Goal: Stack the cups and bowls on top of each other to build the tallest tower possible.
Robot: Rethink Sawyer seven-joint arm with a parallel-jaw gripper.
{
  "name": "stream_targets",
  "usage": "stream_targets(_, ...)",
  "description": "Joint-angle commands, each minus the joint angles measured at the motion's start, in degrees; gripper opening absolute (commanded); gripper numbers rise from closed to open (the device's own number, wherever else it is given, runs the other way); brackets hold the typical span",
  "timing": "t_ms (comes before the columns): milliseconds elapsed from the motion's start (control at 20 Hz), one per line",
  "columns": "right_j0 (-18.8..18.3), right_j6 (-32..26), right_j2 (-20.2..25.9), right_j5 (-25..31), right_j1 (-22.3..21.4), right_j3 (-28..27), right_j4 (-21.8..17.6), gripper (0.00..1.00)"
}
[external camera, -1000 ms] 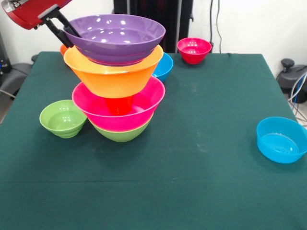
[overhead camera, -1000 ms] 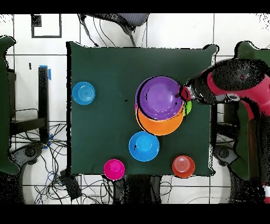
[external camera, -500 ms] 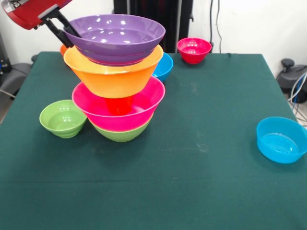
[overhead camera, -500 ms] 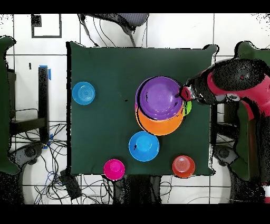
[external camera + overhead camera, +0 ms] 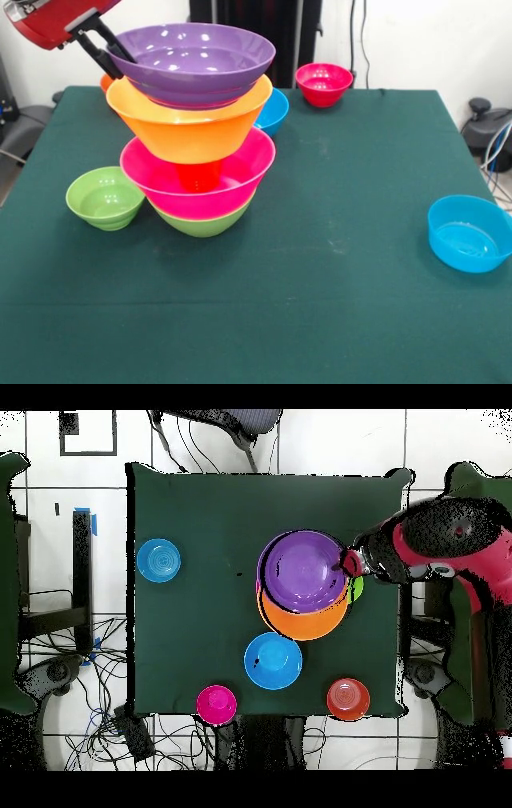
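Four bowls stand nested in the tower [image 5: 196, 128]. My claw [image 5: 114, 56] pinches the purple bowl's [image 5: 192, 60] rim on top.

Claw [image 5: 108, 50] grip (perhaps closed) unclear

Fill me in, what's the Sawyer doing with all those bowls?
It is building a tower of nested bowls. From the bottom: green bowl, pink bowl with an orange cup standing in it, orange bowl, purple bowl on top. The gripper is at the purple bowl's rim, one finger inside and one outside. Loose on the table: a small green bowl, two blue bowls, a red bowl.
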Motion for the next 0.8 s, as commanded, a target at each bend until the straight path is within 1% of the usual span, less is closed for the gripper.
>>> stream_targets(50,0.3,3.1,-1.4,-1.5,2.3,4.2,-2.2,0.00)
stream_targets(800,0.2,2.9,-1.3,-2.0,2.8,4.0,-2.6,0.00)
